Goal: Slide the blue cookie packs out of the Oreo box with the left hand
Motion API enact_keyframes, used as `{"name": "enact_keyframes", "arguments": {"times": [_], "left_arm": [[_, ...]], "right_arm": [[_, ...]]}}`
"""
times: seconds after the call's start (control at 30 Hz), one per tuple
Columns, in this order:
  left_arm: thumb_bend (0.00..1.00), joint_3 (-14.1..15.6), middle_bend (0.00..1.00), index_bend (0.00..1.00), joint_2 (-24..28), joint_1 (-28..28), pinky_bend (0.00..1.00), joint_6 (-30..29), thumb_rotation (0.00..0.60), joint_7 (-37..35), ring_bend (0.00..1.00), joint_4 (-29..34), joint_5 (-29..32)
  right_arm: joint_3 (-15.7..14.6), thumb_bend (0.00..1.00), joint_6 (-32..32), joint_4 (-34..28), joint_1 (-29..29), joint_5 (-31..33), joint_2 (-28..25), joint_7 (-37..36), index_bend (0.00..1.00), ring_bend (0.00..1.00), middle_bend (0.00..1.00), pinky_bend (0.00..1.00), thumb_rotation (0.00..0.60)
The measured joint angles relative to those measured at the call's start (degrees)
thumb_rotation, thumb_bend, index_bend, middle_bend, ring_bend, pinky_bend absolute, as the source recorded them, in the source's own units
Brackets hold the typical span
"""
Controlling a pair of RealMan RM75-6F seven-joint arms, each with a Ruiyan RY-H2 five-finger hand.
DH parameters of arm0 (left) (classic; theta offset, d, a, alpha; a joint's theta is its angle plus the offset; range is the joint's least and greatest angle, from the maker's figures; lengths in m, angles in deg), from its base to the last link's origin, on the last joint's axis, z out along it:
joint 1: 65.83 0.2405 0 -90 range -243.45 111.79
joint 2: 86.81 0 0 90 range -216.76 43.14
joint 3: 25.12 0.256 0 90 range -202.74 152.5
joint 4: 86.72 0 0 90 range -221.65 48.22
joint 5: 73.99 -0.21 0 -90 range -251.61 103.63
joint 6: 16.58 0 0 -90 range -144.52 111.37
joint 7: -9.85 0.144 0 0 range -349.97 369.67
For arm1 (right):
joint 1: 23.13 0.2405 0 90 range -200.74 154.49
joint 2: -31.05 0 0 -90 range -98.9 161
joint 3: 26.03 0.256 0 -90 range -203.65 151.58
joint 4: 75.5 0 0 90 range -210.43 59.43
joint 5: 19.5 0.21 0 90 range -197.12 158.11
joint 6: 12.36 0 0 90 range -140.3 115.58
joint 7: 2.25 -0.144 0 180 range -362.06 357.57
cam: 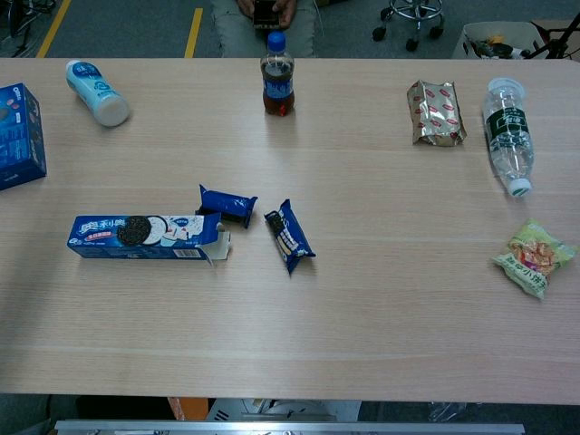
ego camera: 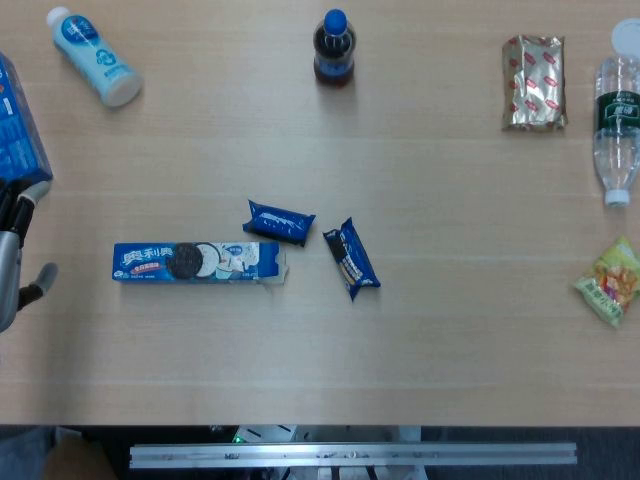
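Note:
The long blue Oreo box (ego camera: 198, 262) (cam: 145, 235) lies flat on the table with its right end flap open. Two blue cookie packs lie outside it: one (ego camera: 279, 222) (cam: 227, 206) just above the open end, the other (ego camera: 352, 258) (cam: 290, 236) further right, angled. My left hand (ego camera: 14, 255) shows only at the far left edge of the head view, fingers apart, holding nothing, well clear of the box. The chest view does not show it. My right hand is in neither view.
A white milk bottle (ego camera: 93, 55) and a blue carton (ego camera: 20, 130) sit at the back left. A cola bottle (ego camera: 333, 48) stands at the back centre. A gold snack pack (ego camera: 533, 82), a water bottle (ego camera: 620, 115) and a green snack bag (ego camera: 611, 281) lie at right.

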Motion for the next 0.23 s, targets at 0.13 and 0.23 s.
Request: {"name": "enact_keyframes", "arguments": {"times": [0.13, 0.23], "left_arm": [[0.17, -0.17, 0.22, 0.21, 0.12, 0.83, 0.33, -0.55, 0.600, -0.86, 0.17, -0.51, -0.88], [0.17, -0.67, 0.22, 0.21, 0.05, 1.03, 0.33, -0.59, 0.600, -1.03, 0.17, -0.43, -1.09]], "right_arm": [[-0.09, 0.08, -0.24, -0.05, -0.22, -0.03, -0.19, -0.06, 0.42, 0.48, 0.44, 0.44, 0.600], [-0.13, 0.08, -0.49, -0.10, -0.42, -0.02, -0.23, -0.26, 0.42, 0.48, 0.44, 0.44, 0.600]]}}
